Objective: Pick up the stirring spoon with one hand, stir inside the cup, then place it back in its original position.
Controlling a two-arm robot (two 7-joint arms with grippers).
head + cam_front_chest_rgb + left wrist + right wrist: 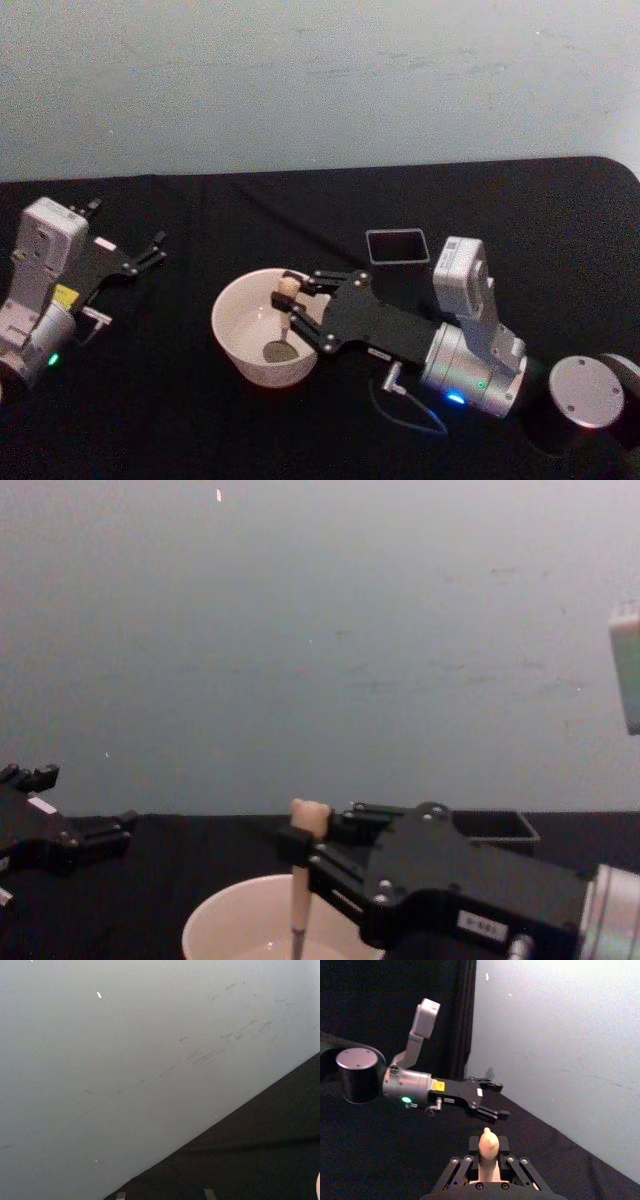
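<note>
- Pale wall (300, 80): rises behind the far edge of the table.
- Black table (250, 430): spans the whole foreground in the head view and bears both arms, the cup and the holder.
- Right gripper (300, 305): reaches in from the right side on its silver-grey wrist, lies low and nearly level, and pokes over the cup's right rim; clamps its fingers on the stirring spoon's handle just under the knob, seen also from the chest (305, 855) and from its own wrist camera (487, 1157).
- Left gripper (130, 225): lies at the table's left side, well apart from the cup, fingers spread wide, gripping no object; shows the same spread from the right wrist camera (497, 1100) and at the chest view's left edge (85, 800).
- Cup (232, 300): stands near the table's middle, wide and cream-white, mouth up; holds the spoon's lower end inside (220, 925).
- Holder (397, 246): dark grey, square, open on top; stands just behind the right gripper's body, apart from the cup (495, 825).
- Stirring spoon (285, 320): stands almost upright inside the cup, bowl end down at the cup's floor, bear-head knob up above the rim (298, 900).
</note>
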